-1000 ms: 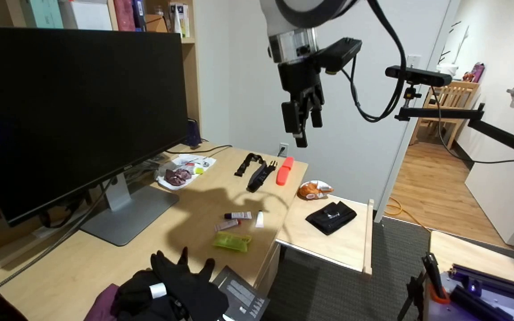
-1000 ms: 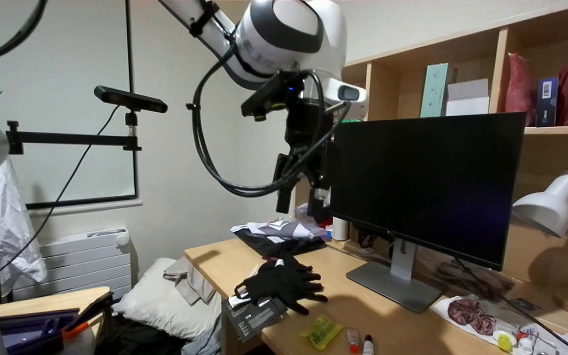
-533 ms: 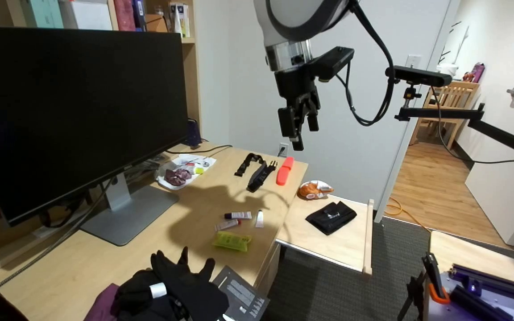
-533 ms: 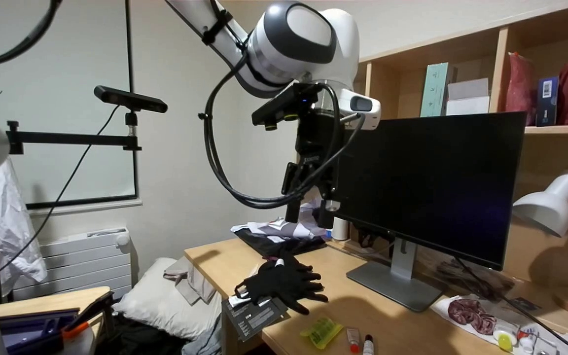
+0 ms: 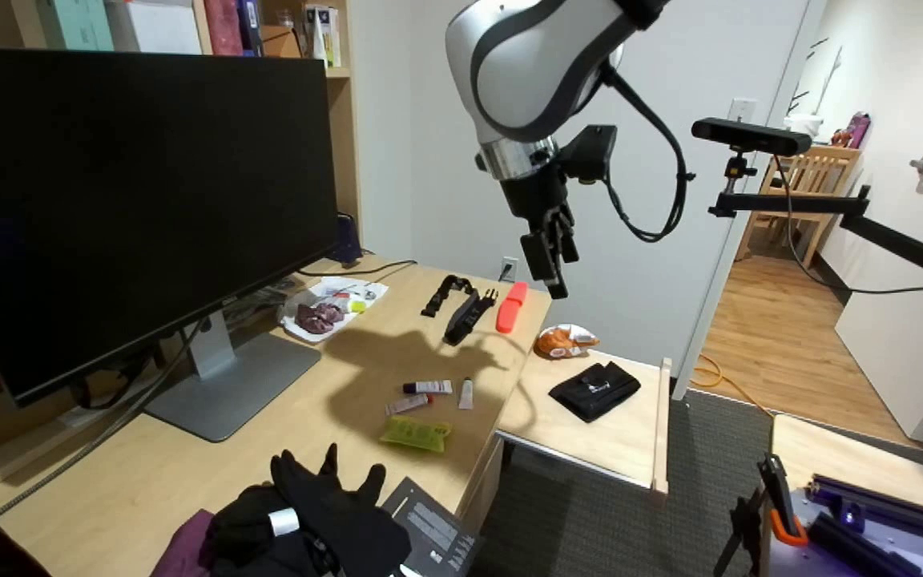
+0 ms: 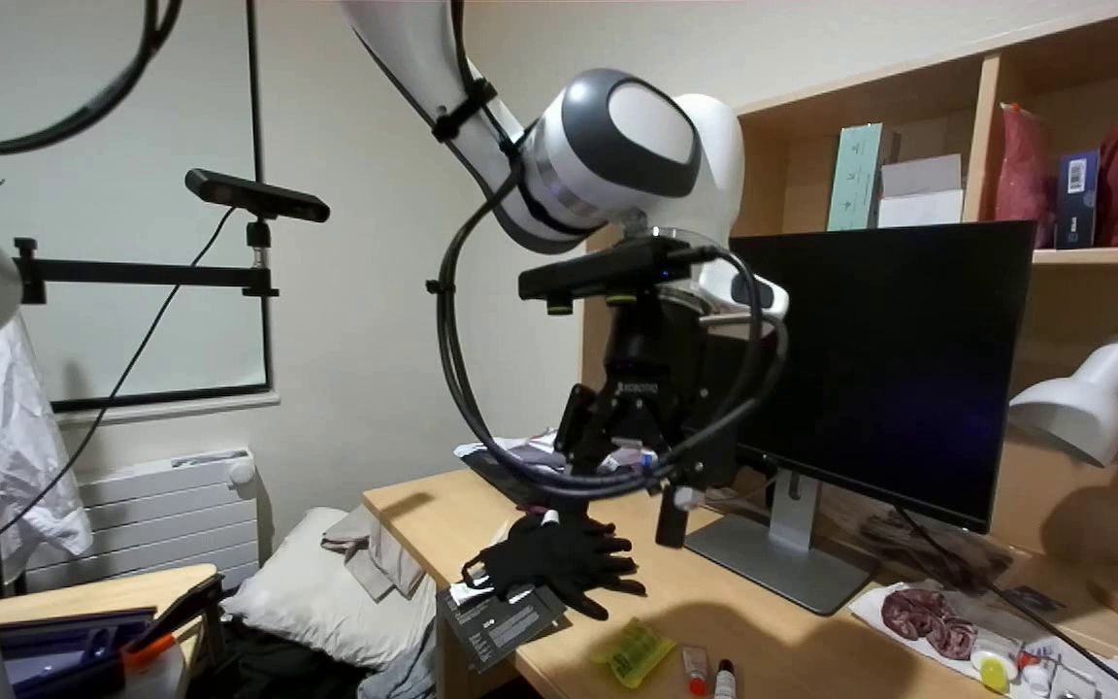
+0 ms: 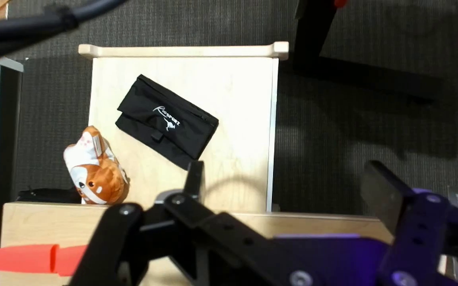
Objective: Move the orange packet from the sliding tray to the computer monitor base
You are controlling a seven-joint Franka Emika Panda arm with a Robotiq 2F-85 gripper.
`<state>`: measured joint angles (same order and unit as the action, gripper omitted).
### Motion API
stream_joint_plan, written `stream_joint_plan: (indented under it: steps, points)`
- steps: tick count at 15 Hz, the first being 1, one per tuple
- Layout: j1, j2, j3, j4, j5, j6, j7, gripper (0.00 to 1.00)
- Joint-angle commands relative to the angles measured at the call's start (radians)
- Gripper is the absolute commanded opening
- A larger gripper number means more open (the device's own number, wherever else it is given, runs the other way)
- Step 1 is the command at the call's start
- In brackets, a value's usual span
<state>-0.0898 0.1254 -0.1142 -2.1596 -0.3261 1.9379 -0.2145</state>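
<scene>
Pincer (image 7: 288, 186) lowered, jaws apart | orange packet (image 7: 103, 180) on pale sliding tray (image 7: 241, 91) | dark carpet (image 7: 197, 22) below

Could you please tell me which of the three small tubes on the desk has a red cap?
The red-capped tube lies between the dark-capped tube and the yellow-green packet; the third, white tube shows no red.
</scene>
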Motion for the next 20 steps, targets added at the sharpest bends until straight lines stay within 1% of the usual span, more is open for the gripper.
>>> stream_joint_plan:
  steps: [1, 2, 3, 4, 5, 10, 11, 12, 13, 16, 18, 20]
  points:
    - [-0.048, 0.100, -0.020, 0.043, -0.046, 0.058, -0.182, 1.00]
    - [-0.055, 0.121, -0.025, 0.050, -0.079, 0.059, -0.230, 1.00]
    - [-0.058, 0.134, -0.030, 0.051, -0.111, 0.064, -0.227, 1.00]
    - [-0.059, 0.140, -0.031, 0.054, -0.113, 0.071, -0.202, 1.00]
    - [-0.059, 0.117, -0.026, 0.034, -0.083, 0.053, -0.181, 1.00]
    - [-0.060, 0.128, -0.024, 0.037, -0.085, 0.054, -0.181, 1.00]
    - [-0.064, 0.123, -0.020, 0.025, -0.082, 0.083, -0.201, 1.00]
    - [-0.076, 0.127, -0.016, 0.025, -0.054, 0.111, -0.234, 1.00]
    - [-0.092, 0.146, -0.019, 0.034, -0.038, 0.161, -0.267, 1.00]
    - [-0.136, 0.214, -0.038, 0.103, 0.001, 0.229, -0.312, 1.00]
    - [-0.185, 0.271, -0.043, 0.190, 0.066, 0.211, -0.364, 1.00]
    - [-0.247, 0.334, -0.032, 0.287, 0.173, 0.151, -0.447, 1.00]
